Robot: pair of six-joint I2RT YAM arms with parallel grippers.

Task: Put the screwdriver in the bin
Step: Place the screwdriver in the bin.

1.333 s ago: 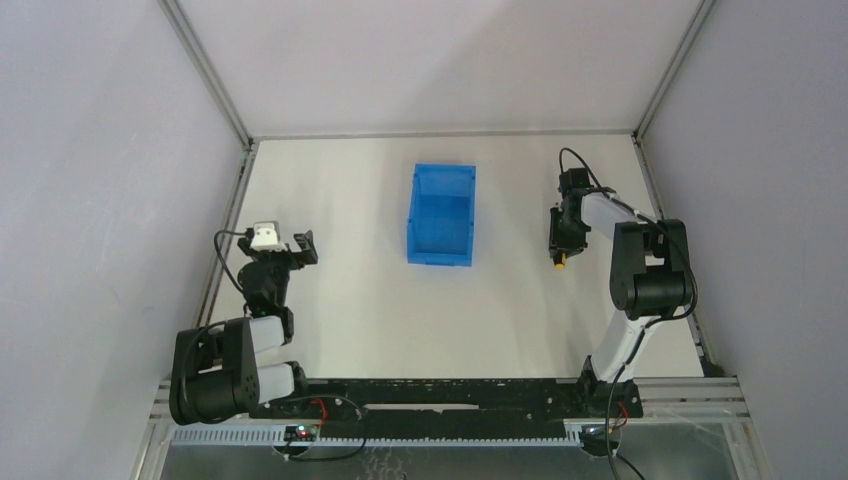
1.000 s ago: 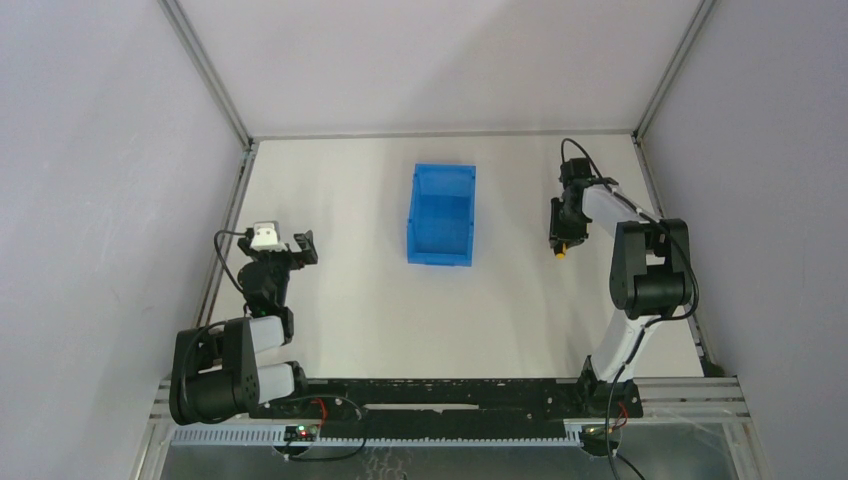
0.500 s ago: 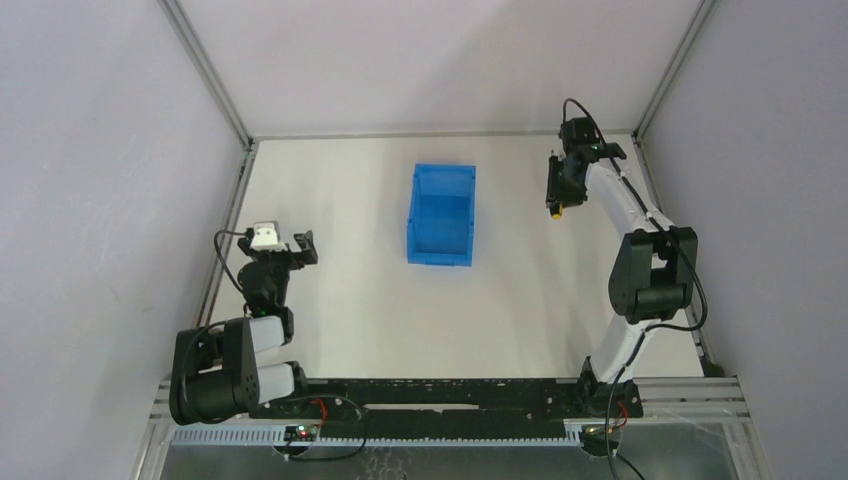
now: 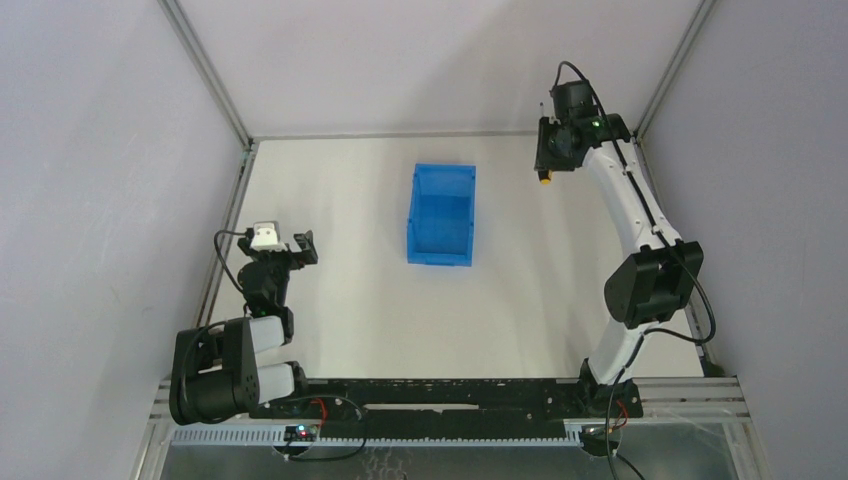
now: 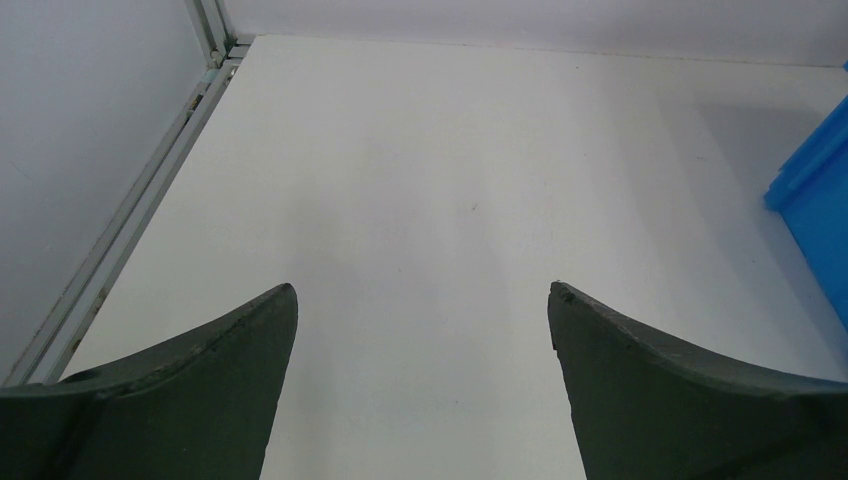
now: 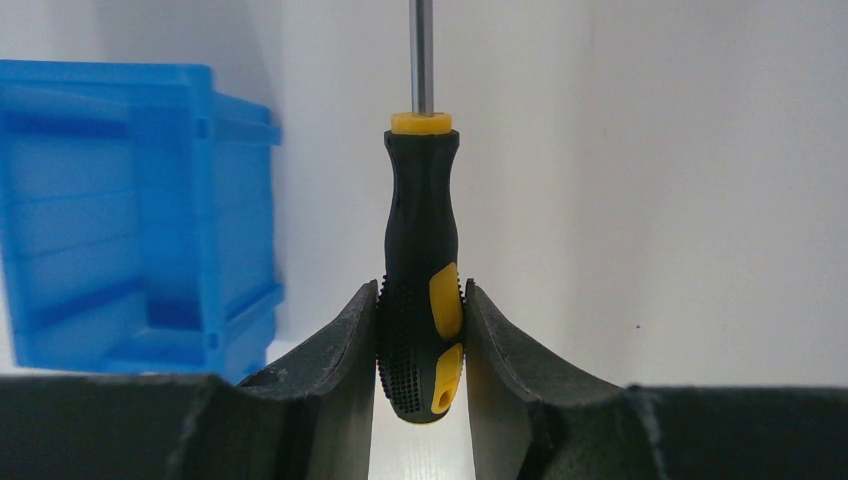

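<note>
**Q:** Overhead view: where is the screwdriver?

**A:** The right gripper (image 4: 546,167) has it up by the far right corner of the white table (image 4: 350,300). Only the yellow butt of the screwdriver (image 4: 544,180) peeks out below the jaws. The blue bin (image 4: 440,252) stands mid-table with nothing visible in it, to the left of the tool and well apart from it. The left gripper (image 4: 303,247) sits low near the table's left edge, away from both.

**Q:** And the left wrist camera?

**A:** The left gripper (image 5: 420,290) has its two dark fingers (image 5: 200,400) spread wide with bare table (image 5: 450,180) between them and nothing held. A corner of the bin (image 5: 812,190) shows at the right edge.

**Q:** The right wrist camera?

**A:** The right gripper (image 6: 420,300) is clamped on the lower end of the screwdriver's black-and-yellow handle (image 6: 420,250). One finger (image 6: 330,360) presses each side. The thin metal shaft (image 6: 422,55) runs straight up the picture and out of the top of the view. The bin (image 6: 230,200) stands off to the left, not touching the tool.
</note>
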